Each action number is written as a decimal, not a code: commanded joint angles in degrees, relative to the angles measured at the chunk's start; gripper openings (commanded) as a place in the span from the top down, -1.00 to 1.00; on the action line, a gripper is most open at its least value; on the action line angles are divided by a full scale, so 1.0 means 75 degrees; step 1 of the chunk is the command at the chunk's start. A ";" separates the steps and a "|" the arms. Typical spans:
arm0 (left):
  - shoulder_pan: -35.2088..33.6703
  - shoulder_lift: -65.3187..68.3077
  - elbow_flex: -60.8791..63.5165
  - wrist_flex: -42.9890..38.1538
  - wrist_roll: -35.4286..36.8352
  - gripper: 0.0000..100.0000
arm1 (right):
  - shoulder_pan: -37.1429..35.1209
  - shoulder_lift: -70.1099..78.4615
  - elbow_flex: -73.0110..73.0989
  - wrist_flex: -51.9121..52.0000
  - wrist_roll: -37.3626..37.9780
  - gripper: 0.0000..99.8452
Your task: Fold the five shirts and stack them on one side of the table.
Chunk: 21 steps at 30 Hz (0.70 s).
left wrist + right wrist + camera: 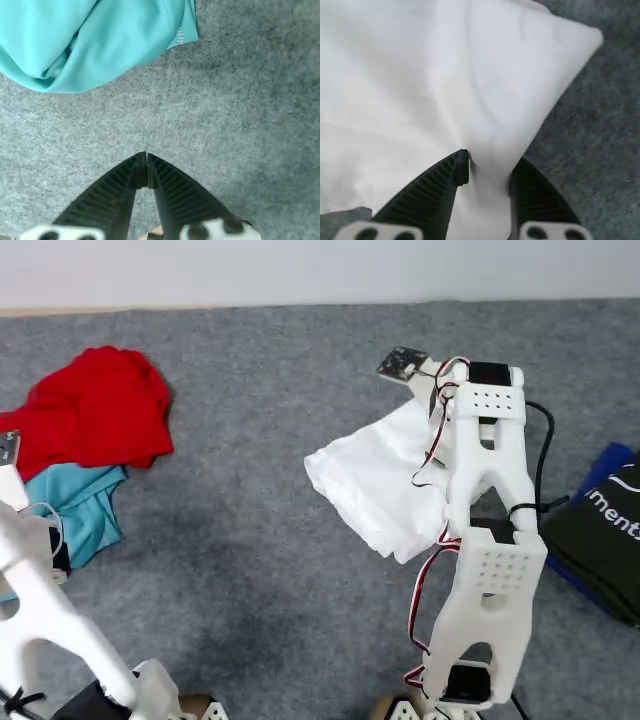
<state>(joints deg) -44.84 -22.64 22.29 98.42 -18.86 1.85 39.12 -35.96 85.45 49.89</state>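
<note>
The right gripper is partly open at a bunched fold of the white shirt, which lies a little toward three o'clock from the middle of the counter. The left gripper, tips together, hovers over bare counter near the teal shirt at nine o'clock. The red shirt lies at ten and the dark shirt at four.

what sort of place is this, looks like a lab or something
Most likely a robotics test bench, not a home: two white robot arms stand at a grey fabric-covered table with loose shirts on it: a red shirt, a teal shirt and a white shirt.
</note>
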 commanded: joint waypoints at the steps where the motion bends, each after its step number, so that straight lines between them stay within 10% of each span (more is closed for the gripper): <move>1: -0.0035 -0.0258 -0.0264 0.0094 -0.0082 0.99 | -0.0029 -0.0639 -0.0926 0.0404 -0.1887 0.58; 13: -0.0047 -0.0258 -0.0334 0.0094 -0.0094 0.99 | -0.0428 -0.0662 -0.2919 0.2338 -0.9237 0.57; 21: -0.0047 -0.0258 -0.0334 0.0094 -0.0094 0.99 | -0.0944 -0.1659 -0.0551 0.2327 -1.0514 0.90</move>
<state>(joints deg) -44.84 -22.64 21.76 98.51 -18.95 -2.90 32.70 -46.15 100.48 -26.33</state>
